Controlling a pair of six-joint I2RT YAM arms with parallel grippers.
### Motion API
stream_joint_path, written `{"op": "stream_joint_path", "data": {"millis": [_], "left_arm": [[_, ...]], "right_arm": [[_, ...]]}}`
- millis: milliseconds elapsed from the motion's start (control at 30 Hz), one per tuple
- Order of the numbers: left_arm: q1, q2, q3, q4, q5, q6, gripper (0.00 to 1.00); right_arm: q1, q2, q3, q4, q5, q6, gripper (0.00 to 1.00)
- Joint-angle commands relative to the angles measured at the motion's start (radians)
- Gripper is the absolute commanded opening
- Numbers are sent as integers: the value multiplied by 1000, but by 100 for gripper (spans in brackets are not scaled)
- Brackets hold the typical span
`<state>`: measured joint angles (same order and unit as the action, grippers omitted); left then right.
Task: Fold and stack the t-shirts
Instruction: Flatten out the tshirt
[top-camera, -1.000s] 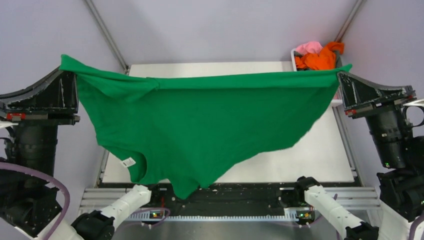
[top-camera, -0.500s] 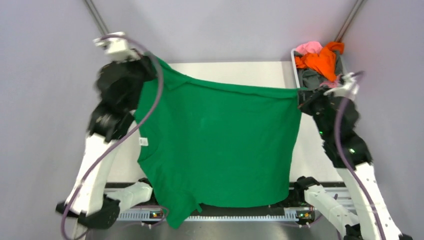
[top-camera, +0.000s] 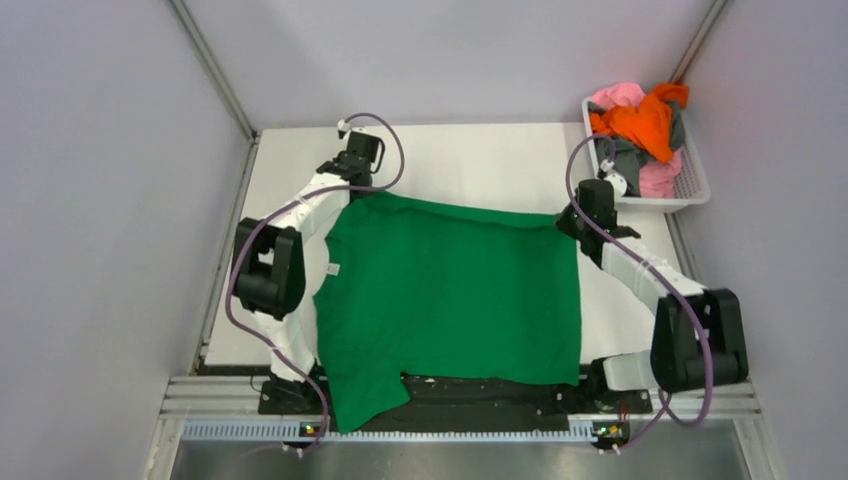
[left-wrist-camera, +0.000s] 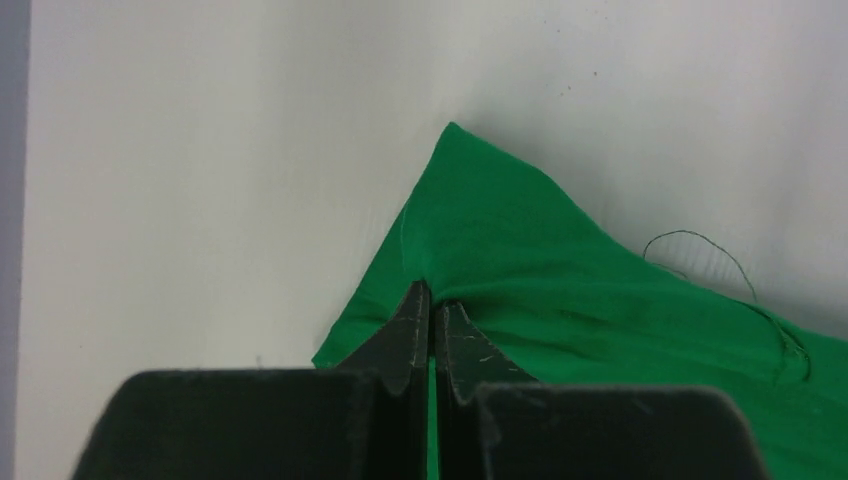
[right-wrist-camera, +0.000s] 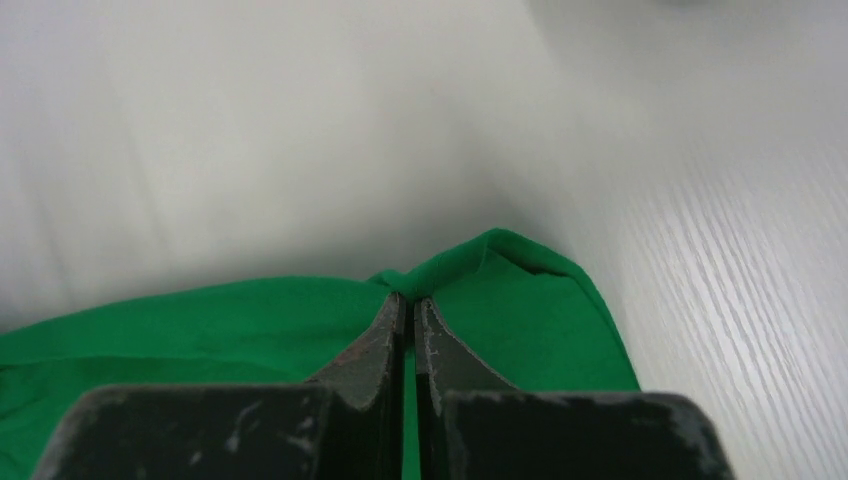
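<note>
- Shirt (top-camera: 450, 290), aloft a second ago, now lies flat on the counter (top-camera: 480, 160), overhanging the near edge.
- Left gripper (left-wrist-camera: 432, 305) and right gripper (right-wrist-camera: 408, 305) are clamped on the shirt's far corners.
- Likely ready for folding.

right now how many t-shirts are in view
4: green t-shirt spread on the table; orange t-shirt, pink t-shirt, dark grey t-shirt heaped in the basket; more may hide there.

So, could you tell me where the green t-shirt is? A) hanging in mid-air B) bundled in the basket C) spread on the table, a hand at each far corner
C: the green t-shirt lies spread on the table, the left hand and right hand each shut on a far corner.
</note>
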<state>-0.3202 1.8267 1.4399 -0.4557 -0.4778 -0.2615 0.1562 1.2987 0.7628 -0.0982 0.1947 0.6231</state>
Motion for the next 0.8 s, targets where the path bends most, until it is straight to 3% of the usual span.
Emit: {"op": "stream_joint_path", "data": {"millis": [0,333,367,433,533,567,633,667,767], "left_arm": [[27,58,110,95,25,-46,0],[76,293,395,34,113,-76,0],[83,327,438,17,125,-78,3],[95,412,543,-28,145,-79,27],[108,524,752,-92,177,-76,93],[109,550,824,-116,190,-78,98],[110,562,905,-133,220,-88,99],[110,540,898,-118,239,-101,99],[110,425,719,-25,287,-150,99]], "right_arm": [[-46,136,107,217,-90,-12,0],[-77,411,345,175,-109,-2,0],[-78,439,371,167,-93,-2,0],[-83,494,427,160,-60,-7,1],[-86,587,569,129,19,-78,26],[-87,606,617,107,31,-92,38],[-85,616,696,42,-11,-117,70],[-84,609,710,31,-40,-128,92],[-68,565,687,9,-81,-155,99]]}}
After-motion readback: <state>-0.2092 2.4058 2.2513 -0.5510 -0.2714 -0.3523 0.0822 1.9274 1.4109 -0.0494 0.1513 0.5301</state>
